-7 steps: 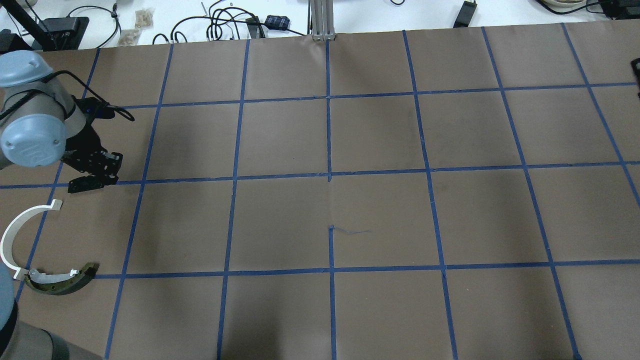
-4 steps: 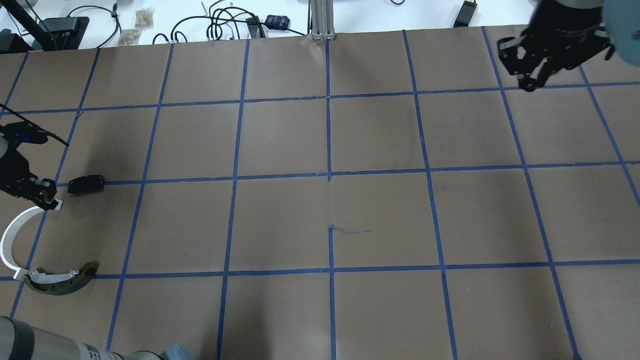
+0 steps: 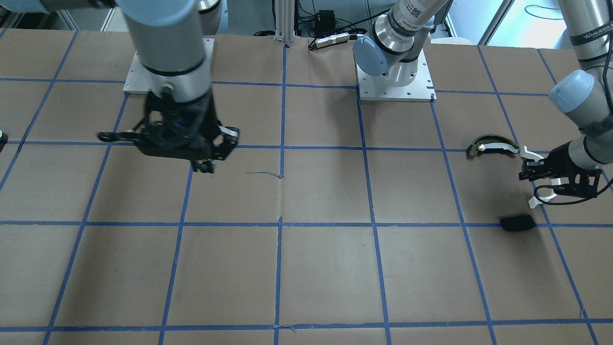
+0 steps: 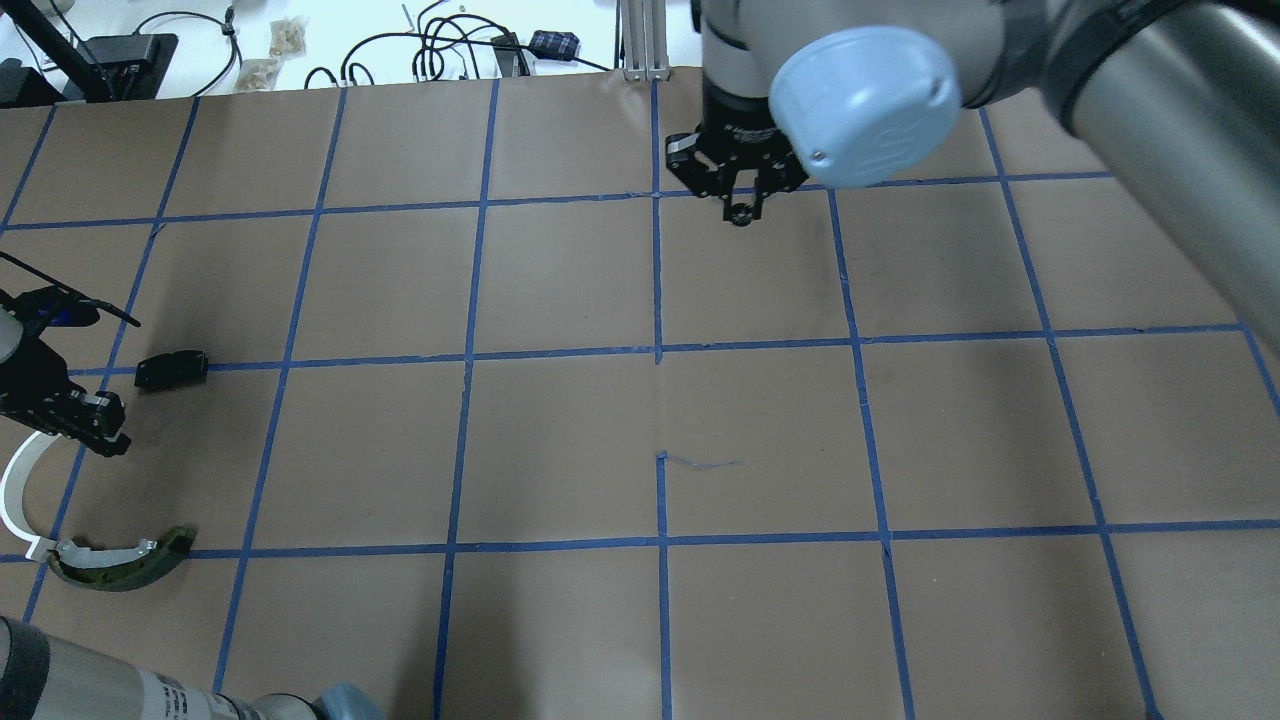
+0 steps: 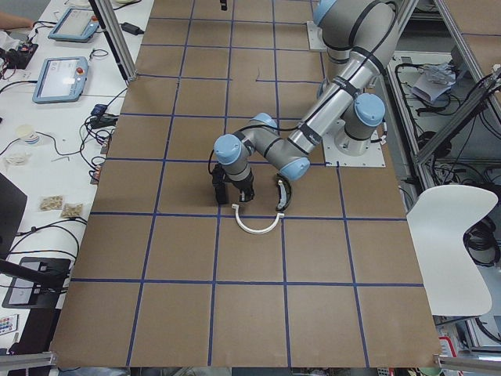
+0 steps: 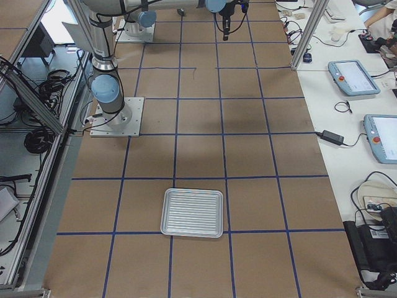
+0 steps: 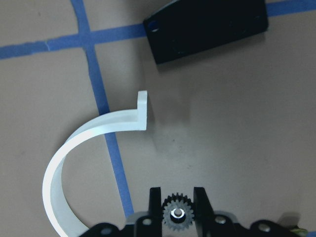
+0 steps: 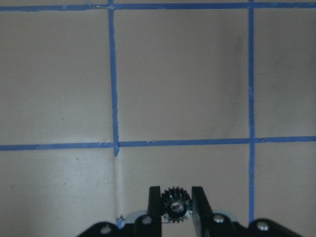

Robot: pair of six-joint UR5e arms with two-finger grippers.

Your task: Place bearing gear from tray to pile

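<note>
My left gripper (image 4: 100, 440) is shut on a small black bearing gear (image 7: 177, 215) and hangs low by the far end of the thin white half-ring strip (image 4: 15, 490). The pile lies around it: the half-ring, the dark curved piece with a white band (image 4: 120, 560) and the flat black plate (image 4: 172, 368). My right gripper (image 4: 738, 205) is over the far middle of the table, shut on another small black gear (image 8: 176, 205). The ribbed metal tray (image 6: 192, 213) shows only in the exterior right view, with nothing visible in it.
Brown paper with a blue tape grid (image 4: 660, 350) covers the table. Cables and small boxes (image 4: 450, 45) lie beyond the far edge. The right arm's big elbow joint (image 4: 865, 105) hides part of the far middle squares from overhead.
My left gripper moved off the black plate toward me, to the half-ring's end. My right gripper came in at the far right and swept left to the far middle.
</note>
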